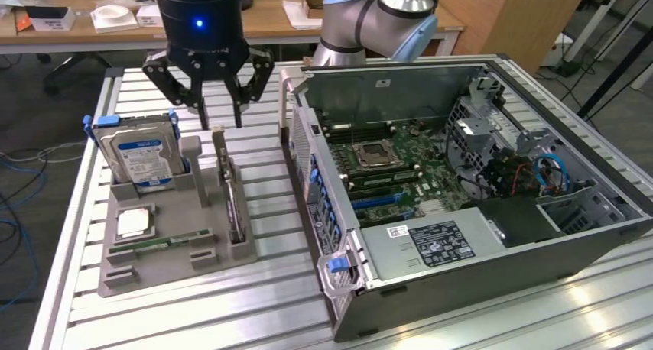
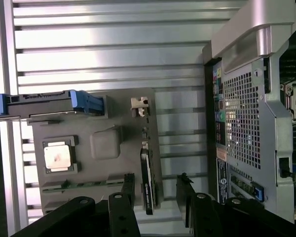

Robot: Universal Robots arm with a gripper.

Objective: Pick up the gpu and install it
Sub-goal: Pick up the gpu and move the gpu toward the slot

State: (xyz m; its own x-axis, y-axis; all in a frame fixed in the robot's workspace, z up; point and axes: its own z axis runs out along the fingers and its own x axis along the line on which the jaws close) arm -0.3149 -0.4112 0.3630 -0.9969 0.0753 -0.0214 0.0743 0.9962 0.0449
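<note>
The gpu [image 1: 232, 197] is a thin dark card standing on edge in a slot of the grey holder [image 1: 168, 212], near the holder's side facing the computer case. My gripper [image 1: 222, 121] hangs open just above the card's far end, nothing in it. In the wrist view the gpu [image 2: 147, 183] appears edge-on, and my gripper [image 2: 157, 197] straddles its line, with one fingertip [image 2: 129, 187] closer to the card than the other. The open computer case [image 1: 459, 174] lies on its side at the exterior view's right, motherboard [image 1: 393, 166] exposed.
The holder [image 2: 108, 123] also carries a silver hard drive [image 1: 143, 155] with a blue label, a processor chip [image 1: 133, 222] and a green memory stick [image 1: 164, 243]. The case's rear panel [image 2: 241, 118] stands close beside the holder. All rest on a slatted aluminium table [image 1: 204, 312].
</note>
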